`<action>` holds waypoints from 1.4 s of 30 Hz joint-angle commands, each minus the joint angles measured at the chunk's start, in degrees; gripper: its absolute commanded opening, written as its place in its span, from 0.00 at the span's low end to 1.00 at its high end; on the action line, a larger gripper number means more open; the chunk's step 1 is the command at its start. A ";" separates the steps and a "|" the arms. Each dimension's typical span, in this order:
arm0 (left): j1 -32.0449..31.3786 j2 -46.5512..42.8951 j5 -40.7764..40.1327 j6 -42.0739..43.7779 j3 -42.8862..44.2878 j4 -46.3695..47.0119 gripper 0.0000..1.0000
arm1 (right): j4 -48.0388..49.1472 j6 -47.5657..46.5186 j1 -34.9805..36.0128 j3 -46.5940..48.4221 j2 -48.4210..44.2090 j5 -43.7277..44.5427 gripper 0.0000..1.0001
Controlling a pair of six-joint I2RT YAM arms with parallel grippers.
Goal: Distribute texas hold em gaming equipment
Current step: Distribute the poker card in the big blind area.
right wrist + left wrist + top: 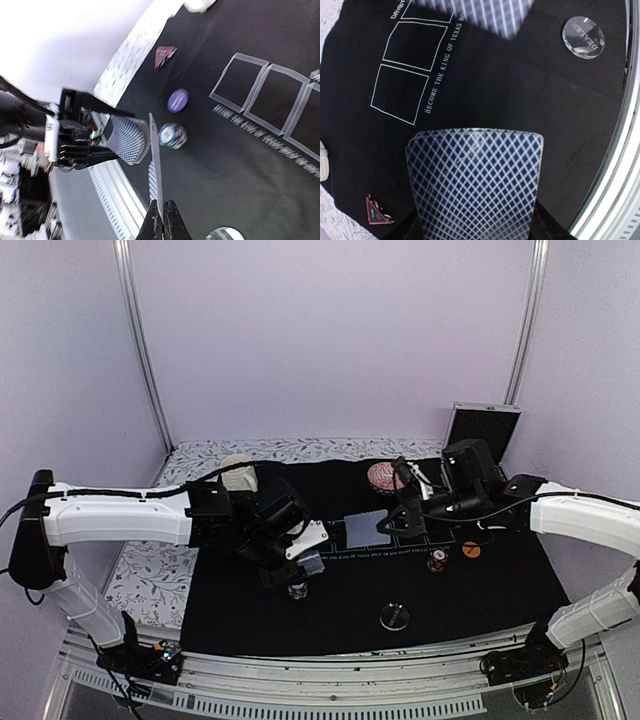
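Note:
My left gripper (475, 227) is shut on a deck of blue-checked playing cards (475, 182), held above the black felt mat (485, 95). My right gripper (164, 209) is shut on a single card (155, 160), seen edge-on right beside the deck (128, 140). From above, that card (363, 530) hangs over the mat's middle between the two grippers. A striped chip stack (172, 136), a purple disc (178, 100) and a red-edged triangle (165, 54) lie on the felt. A clear disc (583, 37) sits near the front edge. A second chip stack (437, 562) and an orange disc (471, 550) lie at the right.
A cream mug (238, 473) stands at the back left and a red patterned bowl (384, 476) at the back centre. White printed card boxes (400, 92) mark the felt. A dark case (482, 430) lies open at the back right. The metal table rail (620, 165) runs along the front.

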 commanded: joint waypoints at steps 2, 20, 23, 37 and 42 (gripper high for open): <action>3.47 -2.64 -1.15 -1.16 0.86 -1.38 0.56 | -9.35 -3.03 -8.02 1.20 -11.36 8.02 0.02; 17.31 -4.09 0.06 6.03 3.65 0.38 0.55 | -20.62 -6.51 -17.88 12.12 -11.65 11.57 0.02; 18.07 -3.51 0.58 6.70 4.46 1.36 0.55 | -21.88 -6.45 -19.20 11.57 -12.91 10.95 0.02; 21.35 0.72 -1.20 10.87 10.00 10.65 0.56 | -22.03 -4.64 -20.63 19.87 -8.72 9.82 0.02; 23.98 -1.57 0.58 10.46 5.71 14.89 0.56 | -13.85 -0.43 -20.52 17.20 -6.40 1.51 0.02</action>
